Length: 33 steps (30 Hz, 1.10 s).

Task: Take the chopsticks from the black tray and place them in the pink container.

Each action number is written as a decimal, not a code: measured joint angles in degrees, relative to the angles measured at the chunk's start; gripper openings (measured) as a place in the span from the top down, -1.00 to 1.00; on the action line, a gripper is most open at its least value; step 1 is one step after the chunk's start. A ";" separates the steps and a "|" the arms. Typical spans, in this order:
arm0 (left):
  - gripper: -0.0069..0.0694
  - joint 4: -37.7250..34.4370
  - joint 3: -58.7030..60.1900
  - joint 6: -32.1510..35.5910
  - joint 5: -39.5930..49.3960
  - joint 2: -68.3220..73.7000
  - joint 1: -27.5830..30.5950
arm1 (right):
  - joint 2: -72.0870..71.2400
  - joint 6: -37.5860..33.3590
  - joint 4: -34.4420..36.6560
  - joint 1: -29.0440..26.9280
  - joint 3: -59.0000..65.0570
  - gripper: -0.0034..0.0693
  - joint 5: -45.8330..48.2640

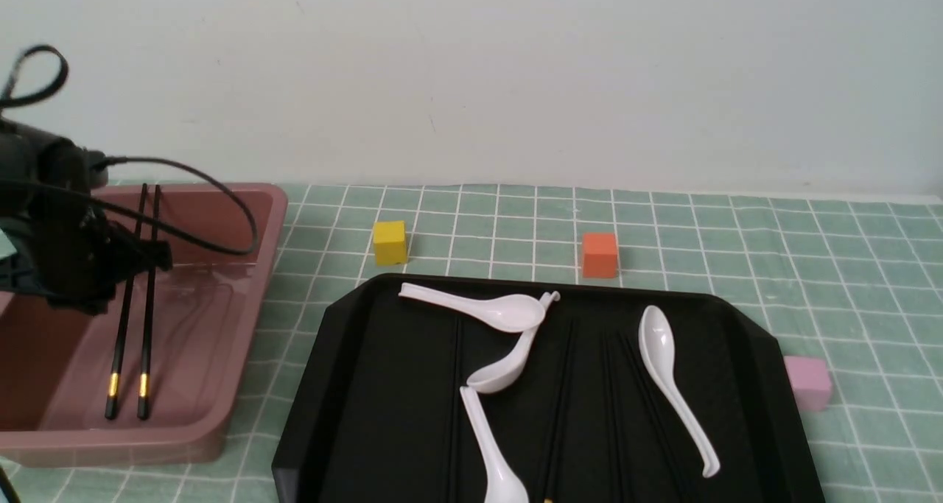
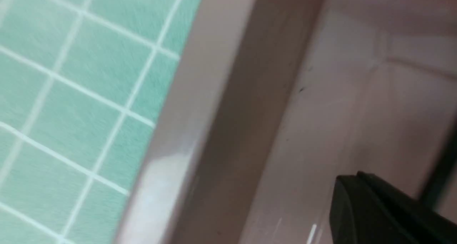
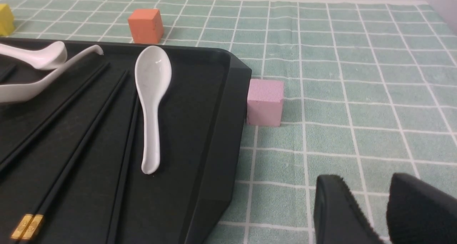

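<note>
Two black chopsticks (image 1: 131, 304) with gold bands slant inside the pink container (image 1: 267, 256), tops at its far rim, gold ends low near the front. My left gripper (image 1: 144, 256) hovers over the container around their middle. In the left wrist view only one finger (image 2: 375, 208) shows, above the container's floor beside its rim (image 2: 185, 129), with a dark blurred stick near the frame edge and apart from the finger. More chopsticks (image 3: 82, 140) lie in the black tray (image 3: 203, 129) (image 1: 368, 385). My right gripper (image 3: 367, 187) hangs open over the cloth beside the tray, holding nothing.
Several white spoons (image 1: 674, 385) lie in the tray among the chopsticks. A yellow cube (image 1: 389, 241) and an orange cube (image 1: 600, 255) stand behind the tray. A pale pink cube (image 1: 808, 382) touches its right side. A black cable loops over the container.
</note>
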 joint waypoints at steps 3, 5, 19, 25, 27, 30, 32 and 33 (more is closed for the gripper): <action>0.85 -1.64 0.00 0.46 -0.05 2.26 0.00 | 0.00 0.00 0.00 0.00 0.00 0.25 0.00; 0.85 -4.47 0.00 3.19 0.01 2.59 0.00 | 0.00 0.00 0.00 0.00 0.00 0.25 0.00; 0.85 -32.35 0.00 45.58 10.39 2.48 0.00 | 0.00 0.00 0.00 0.00 0.00 0.25 0.00; 0.85 -32.44 0.00 47.04 13.01 -1.41 0.00 | 0.00 0.00 0.00 0.00 0.00 0.25 0.00; 0.85 -30.81 0.00 45.86 13.97 -3.75 0.00 | 0.00 0.00 0.00 0.00 0.00 0.25 0.00; 0.85 -28.97 0.00 42.85 14.69 -7.55 0.00 | 0.00 0.00 0.00 0.00 0.00 0.25 0.00; 0.85 -28.54 0.00 40.23 16.03 -11.59 0.00 | 0.00 0.00 0.00 0.00 0.00 0.25 0.00; 0.85 -28.61 0.00 39.43 17.62 -14.42 0.00 | 0.00 0.00 0.00 0.00 0.00 0.25 0.00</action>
